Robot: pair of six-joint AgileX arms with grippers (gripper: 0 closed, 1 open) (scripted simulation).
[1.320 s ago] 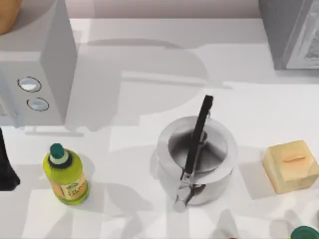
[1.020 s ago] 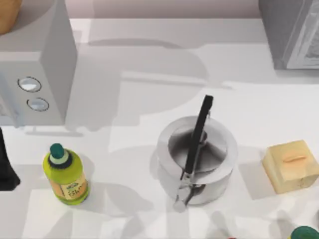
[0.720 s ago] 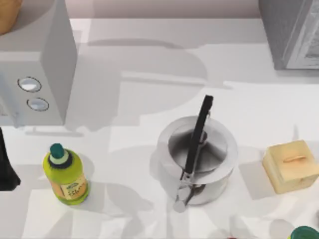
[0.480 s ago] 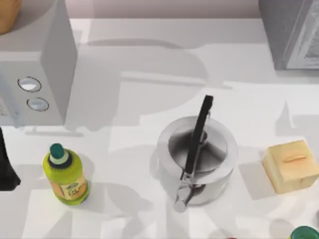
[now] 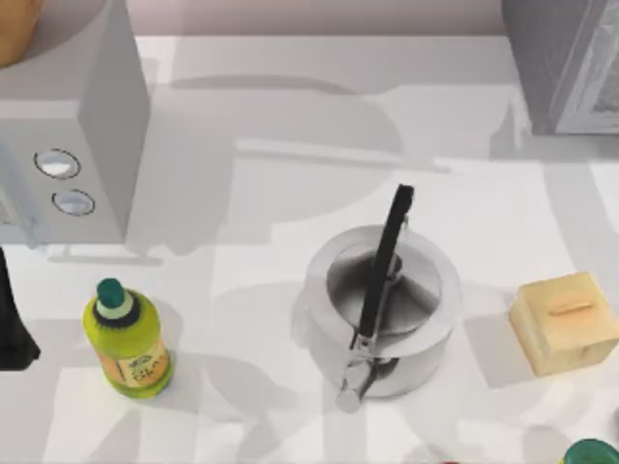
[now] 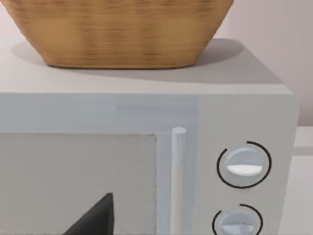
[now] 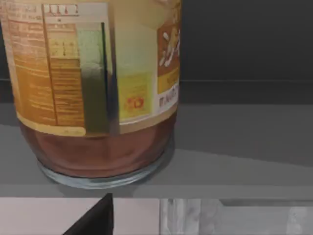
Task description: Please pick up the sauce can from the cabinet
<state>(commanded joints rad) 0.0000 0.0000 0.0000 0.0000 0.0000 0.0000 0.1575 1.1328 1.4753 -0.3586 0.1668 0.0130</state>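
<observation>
The sauce can (image 7: 93, 88) stands upright on a grey shelf (image 7: 234, 161) inside the dark cabinet, close in front of the right wrist camera. It has an orange-tan label with printed panels, brown sauce below the label and a clear base. A dark part of my right gripper (image 7: 95, 218) shows just below the shelf's front edge, short of the can. In the top view the cabinet (image 5: 571, 58) is at the back right. My left gripper (image 6: 95, 218) is parked facing the microwave (image 6: 146, 161).
A steel pot (image 5: 382, 304) with a black handle sits mid-table. A yellow-green bottle (image 5: 126, 338) stands front left and a tan wooden box (image 5: 564, 321) at the right. The microwave (image 5: 68, 145) with a woven basket (image 6: 117, 29) on top is at the left. A green cap (image 5: 590, 452) shows at the front right.
An arm's shadow on the table's right side has travelled from the front edge back toward the cabinet. The pot, bottle and box have not moved.
</observation>
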